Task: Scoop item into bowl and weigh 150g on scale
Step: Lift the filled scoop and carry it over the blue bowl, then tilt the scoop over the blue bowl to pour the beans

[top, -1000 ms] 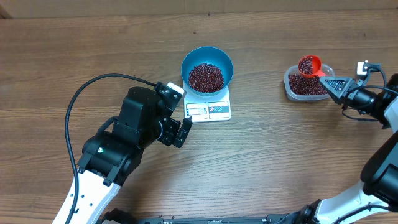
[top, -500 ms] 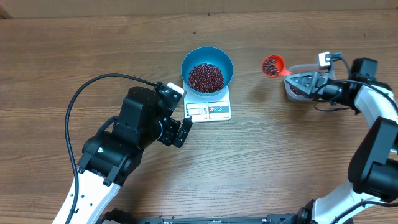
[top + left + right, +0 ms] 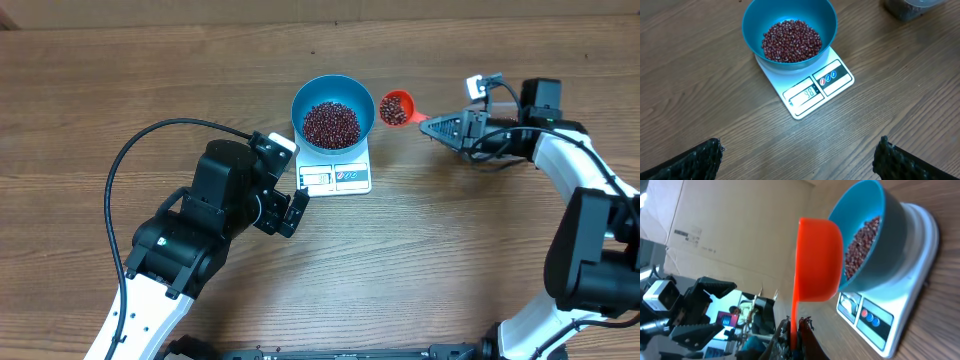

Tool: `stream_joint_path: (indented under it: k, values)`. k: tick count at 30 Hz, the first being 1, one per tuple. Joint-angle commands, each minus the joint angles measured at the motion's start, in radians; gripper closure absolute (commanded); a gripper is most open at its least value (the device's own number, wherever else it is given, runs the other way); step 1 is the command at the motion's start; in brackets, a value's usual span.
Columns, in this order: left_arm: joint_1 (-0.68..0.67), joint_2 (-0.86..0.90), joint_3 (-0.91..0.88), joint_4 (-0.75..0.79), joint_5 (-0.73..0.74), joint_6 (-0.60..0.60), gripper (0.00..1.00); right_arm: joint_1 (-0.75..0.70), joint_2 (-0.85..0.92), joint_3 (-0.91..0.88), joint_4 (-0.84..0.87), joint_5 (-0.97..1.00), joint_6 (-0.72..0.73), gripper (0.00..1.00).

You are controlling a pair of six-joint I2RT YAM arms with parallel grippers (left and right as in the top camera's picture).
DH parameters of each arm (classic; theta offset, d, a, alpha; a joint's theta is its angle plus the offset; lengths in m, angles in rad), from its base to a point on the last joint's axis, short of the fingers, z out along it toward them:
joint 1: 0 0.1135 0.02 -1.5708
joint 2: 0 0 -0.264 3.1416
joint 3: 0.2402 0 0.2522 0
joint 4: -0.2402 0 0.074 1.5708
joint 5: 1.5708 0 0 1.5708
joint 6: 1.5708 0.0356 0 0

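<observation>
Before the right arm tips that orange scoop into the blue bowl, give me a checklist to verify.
1. Load of beans in the scoop: ok.
2. Grip of the right tool on the scoop handle: ok.
3. Position of the scoop over the bowl: not ok, beside the rim.
4. Seat of the bowl on the scale: ok.
5. Reading on the display, 98, below target: ok.
6. Clearance of the open left tool from the bowl: ok.
</observation>
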Motion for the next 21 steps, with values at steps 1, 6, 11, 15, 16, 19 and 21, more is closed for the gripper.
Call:
stream_joint_path:
  k: [1, 6, 11, 15, 16, 19, 21]
  values:
    - [0.004, -0.011, 0.008, 0.003, 0.011, 0.015, 0.01, 0.044, 0.001, -0.003, 0.083, 0.000, 0.148, 0.96]
    - [0.004, -0.011, 0.008, 0.003, 0.011, 0.015, 0.00, 0.091, 0.001, -0.003, 0.178, 0.054, 0.214, 0.96]
    - [0.004, -0.011, 0.008, 0.003, 0.011, 0.015, 0.00, 0.147, 0.001, -0.003, 0.289, 0.108, 0.227, 0.96]
    - [0.004, -0.011, 0.008, 0.003, 0.011, 0.015, 0.00, 0.193, 0.001, -0.003, 0.336, 0.211, 0.217, 0.96]
    - [0.004, -0.011, 0.008, 0.003, 0.011, 0.015, 0.00, 0.203, 0.001, -0.003, 0.340, 0.230, 0.203, 0.96]
    - [0.004, -0.011, 0.008, 0.003, 0.011, 0.015, 0.00, 0.237, 0.001, -0.003, 0.349, 0.307, 0.158, 0.96]
    - [0.004, -0.011, 0.008, 0.003, 0.011, 0.015, 0.01, 0.257, 0.001, -0.003, 0.350, 0.372, 0.140, 0.96]
